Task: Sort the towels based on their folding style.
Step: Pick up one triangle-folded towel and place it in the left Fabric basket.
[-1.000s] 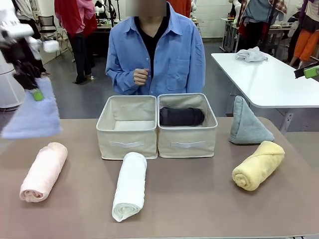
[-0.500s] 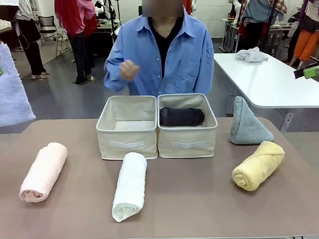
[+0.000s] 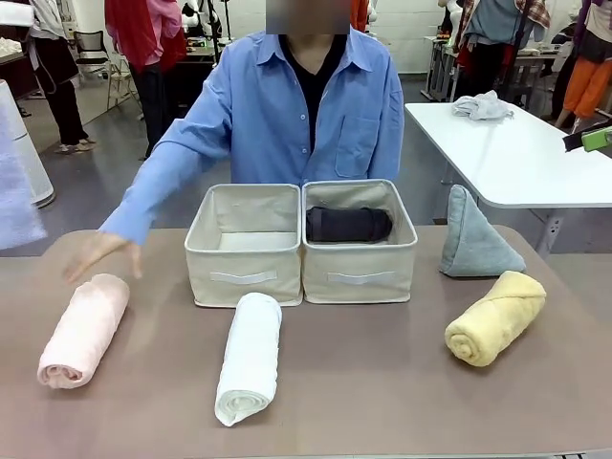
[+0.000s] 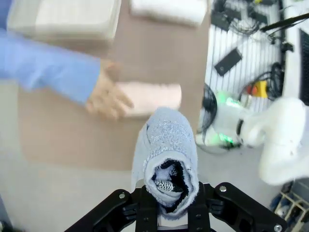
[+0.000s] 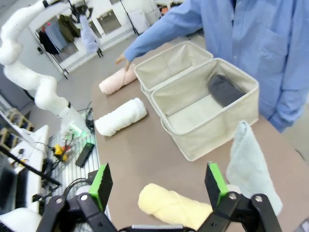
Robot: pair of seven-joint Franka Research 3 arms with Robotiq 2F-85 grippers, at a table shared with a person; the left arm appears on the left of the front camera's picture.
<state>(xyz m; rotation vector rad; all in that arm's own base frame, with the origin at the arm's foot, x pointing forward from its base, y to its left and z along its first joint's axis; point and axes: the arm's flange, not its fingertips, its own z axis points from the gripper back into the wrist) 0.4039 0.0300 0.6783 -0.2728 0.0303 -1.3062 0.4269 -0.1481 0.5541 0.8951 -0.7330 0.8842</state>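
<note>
Light blue towel clenched in my left gripper, hanging well left of the boxes, about at the table edge. Right gripper released, nothing between pads. Dark grey roll lies inside the right-hand one. White roll sits in front of the left-hand one. Pink roll further left, person's hand at its far end. Teal cone and yellow roll right. Bare tabletop between white and yellow rolls.

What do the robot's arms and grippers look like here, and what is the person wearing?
The right gripper is black with flat bright-green pads on both fingers. The left gripper shows a black housing with silver bolts. The left arm is white, in rounded segments. The person wears a blue long-sleeved shirt over a black top.
</note>
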